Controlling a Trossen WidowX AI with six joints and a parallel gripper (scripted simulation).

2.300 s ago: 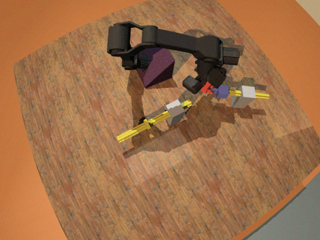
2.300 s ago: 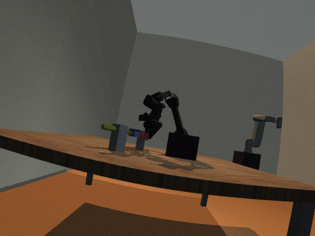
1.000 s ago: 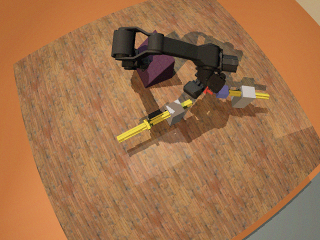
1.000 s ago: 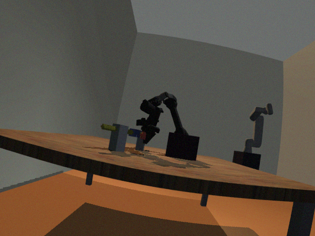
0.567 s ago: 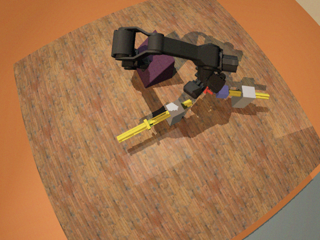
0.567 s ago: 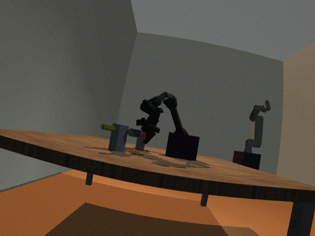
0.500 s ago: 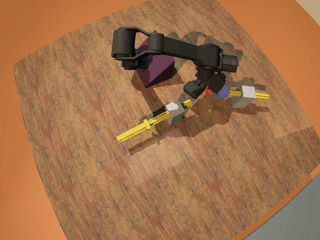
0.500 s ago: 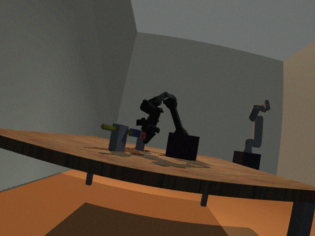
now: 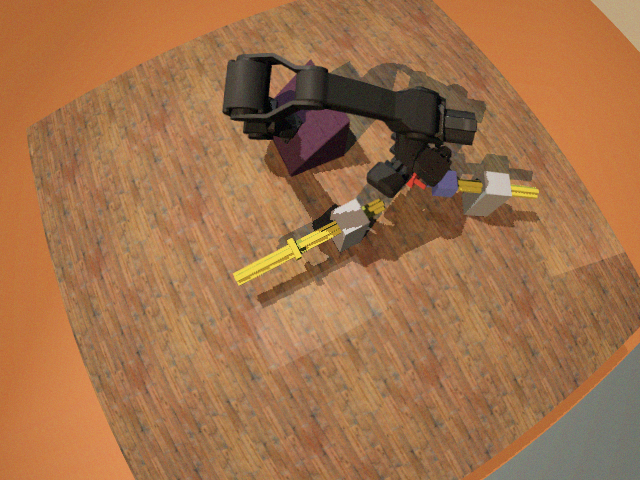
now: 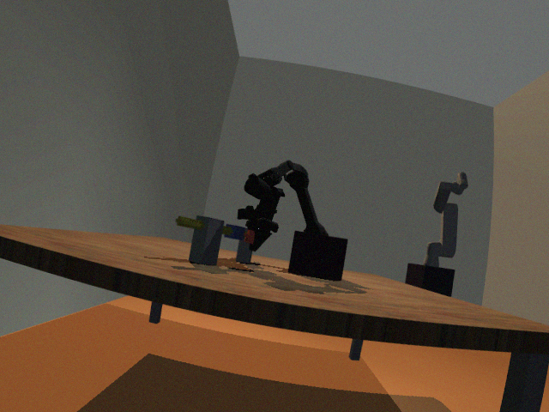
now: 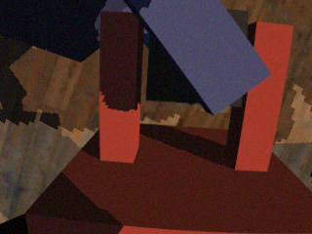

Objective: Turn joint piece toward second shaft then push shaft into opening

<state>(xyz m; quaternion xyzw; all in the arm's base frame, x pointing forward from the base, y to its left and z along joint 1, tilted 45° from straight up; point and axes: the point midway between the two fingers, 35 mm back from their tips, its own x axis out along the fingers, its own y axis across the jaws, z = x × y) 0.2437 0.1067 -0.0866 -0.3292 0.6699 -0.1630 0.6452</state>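
Observation:
The red joint piece (image 9: 415,181) (image 10: 250,236) (image 11: 195,195) has two prongs beside the tilted blue part (image 9: 445,184) (image 10: 234,232) (image 11: 205,49) on the end of the fixed yellow shaft (image 9: 523,191) (image 10: 186,221). That shaft passes through the right-hand grey block (image 9: 497,184) (image 10: 206,244). My gripper (image 9: 412,178) is open at the red joint piece. Which way its opening points is hidden. The second yellow shaft (image 9: 262,265), with a crossbar, lies through the other grey block (image 9: 350,215) (image 10: 243,253); its near end stands short of and apart from the joint piece.
The purple arm base (image 9: 317,139) stands behind the second block; it looks black in the exterior view. My arm reaches over from it above the wooden table (image 9: 206,361) (image 10: 399,297). Another arm (image 10: 449,230) stands far to the right in the exterior view.

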